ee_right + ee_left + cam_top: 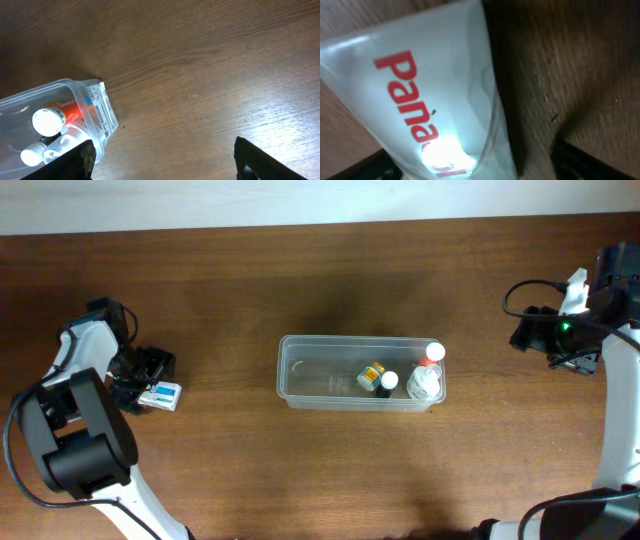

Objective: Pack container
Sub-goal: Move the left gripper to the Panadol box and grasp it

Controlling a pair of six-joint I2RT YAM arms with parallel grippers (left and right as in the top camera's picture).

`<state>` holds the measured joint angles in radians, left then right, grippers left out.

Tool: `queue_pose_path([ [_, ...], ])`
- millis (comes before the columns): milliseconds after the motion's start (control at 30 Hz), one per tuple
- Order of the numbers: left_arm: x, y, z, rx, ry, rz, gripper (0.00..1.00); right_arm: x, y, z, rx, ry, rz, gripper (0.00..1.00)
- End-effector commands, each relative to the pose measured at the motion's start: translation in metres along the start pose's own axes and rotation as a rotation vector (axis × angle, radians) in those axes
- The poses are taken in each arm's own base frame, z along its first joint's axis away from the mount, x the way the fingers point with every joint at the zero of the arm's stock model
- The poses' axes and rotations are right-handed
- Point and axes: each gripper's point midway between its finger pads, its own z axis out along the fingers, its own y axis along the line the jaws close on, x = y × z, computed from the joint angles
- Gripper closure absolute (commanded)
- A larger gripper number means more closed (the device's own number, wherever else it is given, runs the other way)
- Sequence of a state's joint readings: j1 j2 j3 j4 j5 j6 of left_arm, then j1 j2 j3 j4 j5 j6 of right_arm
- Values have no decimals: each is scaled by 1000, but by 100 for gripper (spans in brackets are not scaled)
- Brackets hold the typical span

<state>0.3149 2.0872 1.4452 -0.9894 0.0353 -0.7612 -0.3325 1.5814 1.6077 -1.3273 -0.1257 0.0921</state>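
Note:
The clear container (318, 376) lies in the middle of the table. At its right end it holds a yellow-labelled bottle (372, 375), a white-capped bottle (389, 381), a clear bottle (424, 386) and a red tube (433, 354). A small white box (162, 395) with red lettering (415, 95) lies at the far left. My left gripper (138, 376) is open, its fingers on either side of the box (475, 162). My right gripper (545, 335) is open and empty (162, 160), held above the table to the right of the container's labelled end (97, 112).
The table is dark brown wood with a pale wall along the back edge. My left arm's base (80, 440) stands at the front left. My right arm (620, 380) runs down the right edge.

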Motion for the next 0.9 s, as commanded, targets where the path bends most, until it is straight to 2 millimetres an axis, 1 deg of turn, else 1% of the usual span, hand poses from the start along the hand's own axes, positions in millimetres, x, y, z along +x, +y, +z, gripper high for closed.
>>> queue_pose_path([
  [0,1,3,8,-16,16,-12,22,1,0,0,-5,3,-8,19],
  [33,0,3,8,-19,13,-12,27,1,0,0,-5,3,-8,19],
  [133,0,3,8,-19,13,-12,36,1,0,0,-5,3,-8,19],
  [267,2,4,5,-26,19,-12,41,1,0,0,-5,3,-8,19],
  [367,0,2,-4,-20,13,-9,44,1,0,0,-5,3,-8,19],
  [433,-2,-2,-13,-2,-4,26,52,1,0,0,-5,3,-8,19],
  [500,-4,-7,-25,21,-32,67,60,1,0,0,-5,3,-8,19],
  [600,-5,-18,-50,67,-89,105,60,0,0,0,-6,2,-8,19],
  [700,1,-30,-81,126,-154,142,59,0,0,0,-6,2,-8,19],
  [767,9,-40,-104,168,-202,200,59,0,0,0,-6,2,-8,19],
  [867,32,-59,-141,239,-283,345,59,0,0,0,-6,1,-8,19],
])
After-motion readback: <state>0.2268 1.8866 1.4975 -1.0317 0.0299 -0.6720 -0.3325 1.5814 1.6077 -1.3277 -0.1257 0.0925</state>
